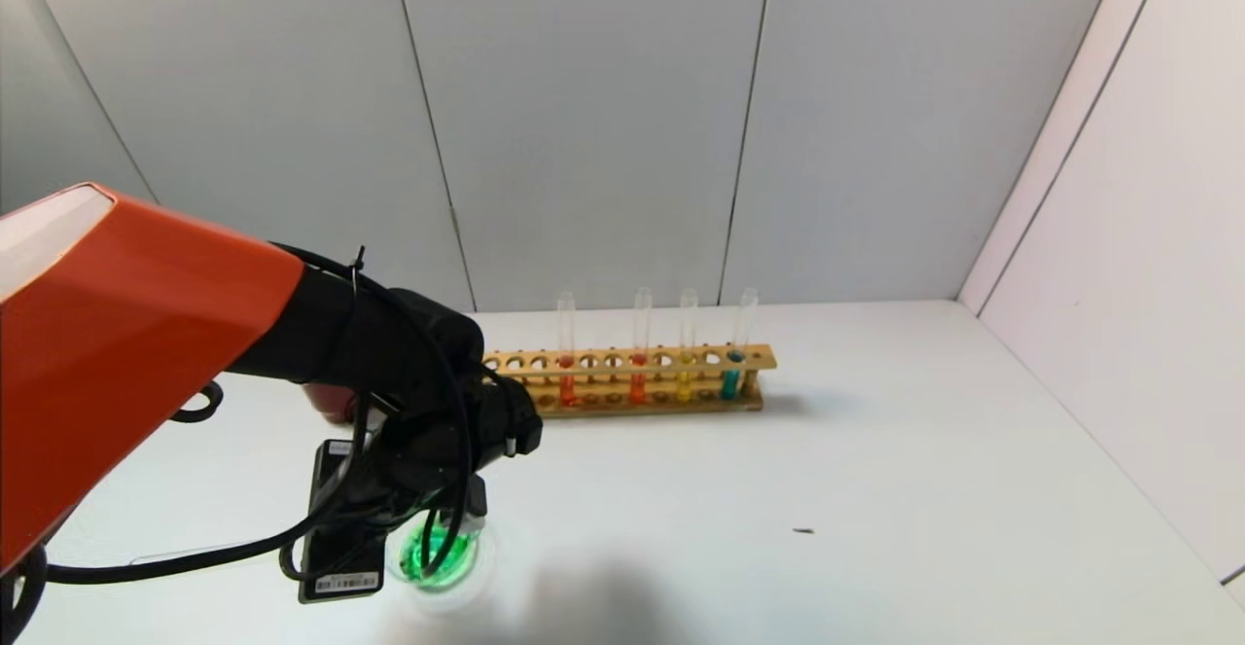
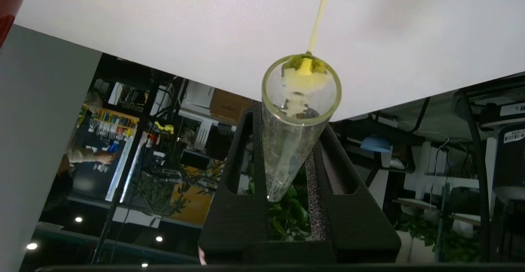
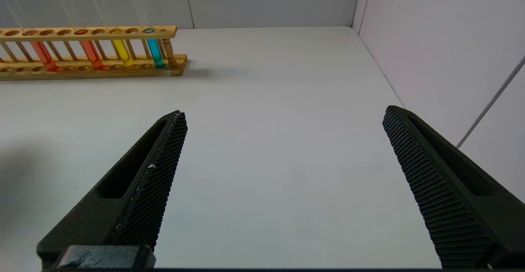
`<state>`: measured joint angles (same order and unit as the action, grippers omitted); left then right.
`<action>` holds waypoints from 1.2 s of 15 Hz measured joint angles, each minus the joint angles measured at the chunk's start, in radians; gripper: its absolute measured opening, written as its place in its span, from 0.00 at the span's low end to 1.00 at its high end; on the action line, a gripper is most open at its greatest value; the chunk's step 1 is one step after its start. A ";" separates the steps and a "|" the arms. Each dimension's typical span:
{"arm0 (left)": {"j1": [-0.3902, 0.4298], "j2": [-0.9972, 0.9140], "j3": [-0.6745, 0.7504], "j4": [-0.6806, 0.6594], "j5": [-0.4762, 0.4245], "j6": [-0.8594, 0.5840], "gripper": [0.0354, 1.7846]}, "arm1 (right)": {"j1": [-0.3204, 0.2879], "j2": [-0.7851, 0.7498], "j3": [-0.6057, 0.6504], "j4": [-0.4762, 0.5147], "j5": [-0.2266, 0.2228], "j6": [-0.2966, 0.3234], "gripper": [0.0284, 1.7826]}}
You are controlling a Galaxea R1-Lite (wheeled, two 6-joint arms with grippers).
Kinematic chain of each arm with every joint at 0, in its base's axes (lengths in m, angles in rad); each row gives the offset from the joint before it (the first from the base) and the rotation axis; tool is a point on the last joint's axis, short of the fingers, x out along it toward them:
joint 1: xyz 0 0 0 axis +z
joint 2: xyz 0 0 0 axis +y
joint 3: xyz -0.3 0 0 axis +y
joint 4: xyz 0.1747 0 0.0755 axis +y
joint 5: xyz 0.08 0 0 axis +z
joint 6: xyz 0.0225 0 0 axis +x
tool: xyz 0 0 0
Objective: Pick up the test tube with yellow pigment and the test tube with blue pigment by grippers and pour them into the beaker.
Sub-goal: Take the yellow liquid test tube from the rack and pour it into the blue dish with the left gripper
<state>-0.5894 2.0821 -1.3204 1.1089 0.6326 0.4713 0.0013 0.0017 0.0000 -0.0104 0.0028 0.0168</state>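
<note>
Left of the wooden rack [image 1: 632,380] and nearer the robot, the left tool [image 2: 287,206] hangs over the beaker [image 1: 440,555], clenched on the test tube with yellow pigment [image 2: 296,124]. That tube is tipped mouth-down, and a thin yellow stream [image 2: 318,17] runs from its lip toward the bench [image 1: 875,489]. Its glass is clear, with pale yellow liquid pooled at the rim and droplets along the inner wall. The beaker is low and wide, stands on the bench close to the near edge, and holds bright green liquid. A dark red cup [image 1: 326,402] shows partly behind the left arm, just beside the rack's left end.

In the rack stand four upright tubes: two with orange-red liquid [image 1: 566,353], one with amber-yellow liquid [image 1: 686,348], and, at the right end, the test tube with blue pigment [image 1: 736,358].

Right of the rack the white bench lies open as far as the side wall, bearing only a small dark speck [image 1: 803,531]. The right tool [image 3: 283,169] hovers clear of the bench, facing this stretch, well apart from the rack, its fingers [image 3: 156,173] spread wide and released. Grey panelled walls close the bench behind and on the right.
</note>
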 joint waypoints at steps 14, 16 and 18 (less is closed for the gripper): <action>-0.019 0.095 -0.101 0.103 0.027 0.003 0.16 | 0.000 0.000 0.000 0.000 0.000 0.000 0.98; -0.022 0.102 -0.114 0.110 0.029 0.001 0.16 | 0.000 0.000 0.000 0.000 0.000 0.000 0.98; -0.026 0.108 -0.119 0.113 0.029 0.002 0.16 | 0.000 0.000 0.000 0.000 0.000 0.000 0.98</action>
<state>-0.6151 2.1904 -1.4398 1.2215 0.6619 0.4732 0.0013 0.0017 0.0000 -0.0104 0.0028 0.0164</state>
